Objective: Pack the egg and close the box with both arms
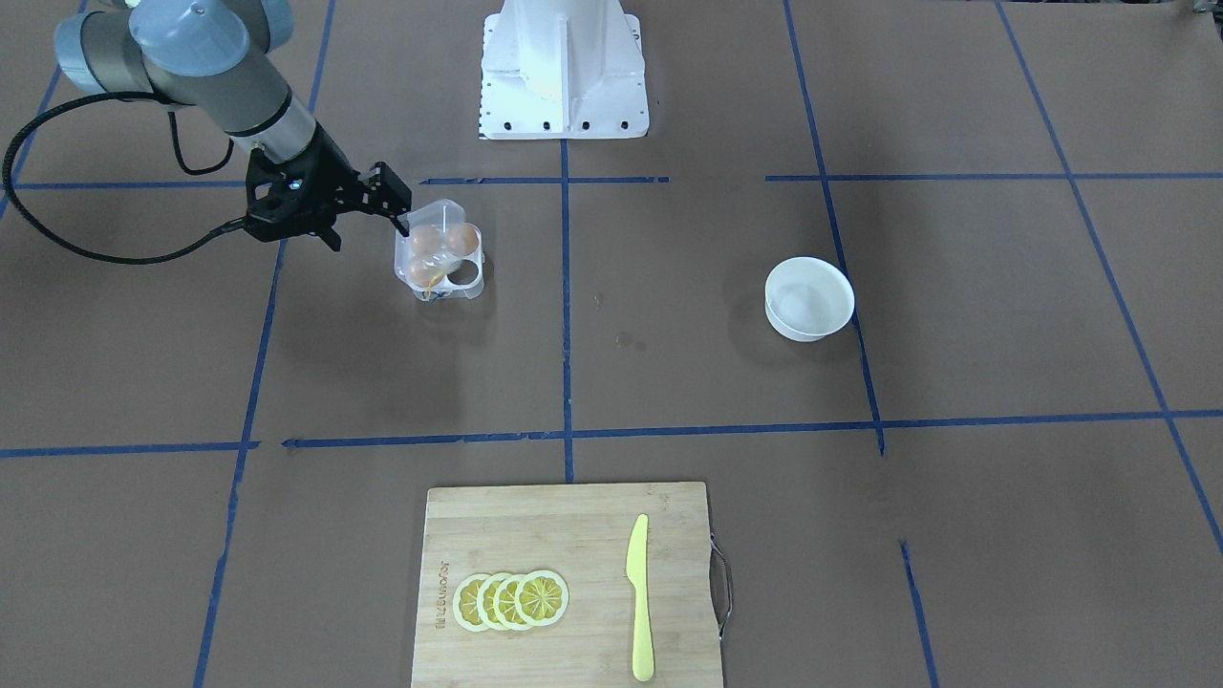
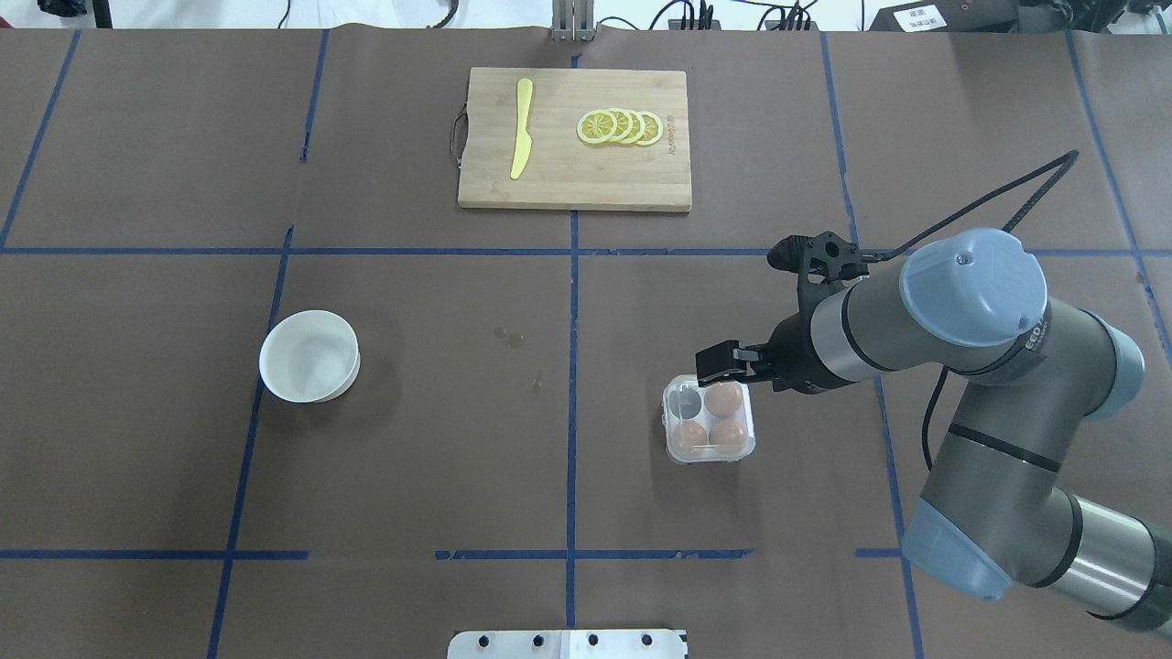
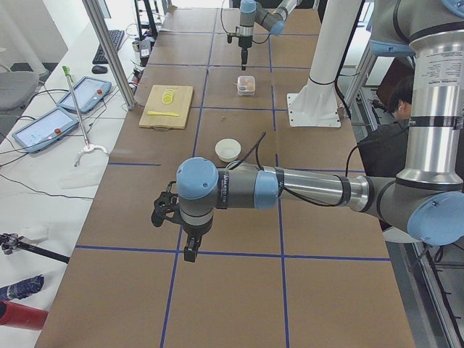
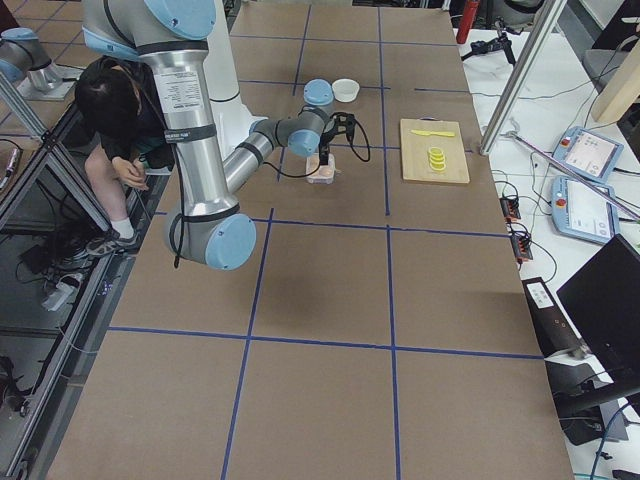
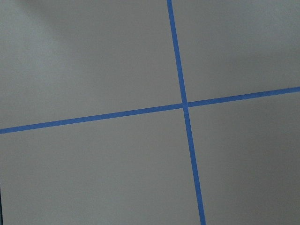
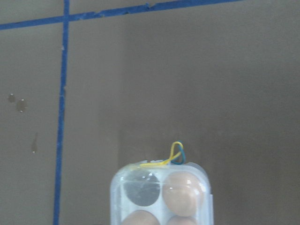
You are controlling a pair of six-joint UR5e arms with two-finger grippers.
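- The small clear plastic egg carton (image 2: 710,455) sits on the brown paper-covered surface (image 2: 412,439), on the robot's right side.
- Three smooth light-brown eggs (image 2: 723,400) fill three of its four cups, and one cup (image 2: 685,400) is empty. I cannot tell which egg is the packed one, nor whether the lid is fully down.
- One thin yellow string (image 6: 171,157) loops at the carton's far edge.
- The silver-grey right arm (image 2: 971,302) has its jaws at the carton's far right corner. Their opening cannot be made out, and nothing is visibly held.
- The left arm (image 3: 304,190) hangs well apart, its jaws unreadable too.
- Risk: with no second arm bracing it, a push on the lid could slide or tip the light carton and spill the eggs. The string could also catch under the lid.
- Farther out are one round white bowl (image 2: 311,395), one wooden cutting board (image 2: 568,174), four lemon slices (image 2: 621,127) and one yellow knife (image 2: 521,128).
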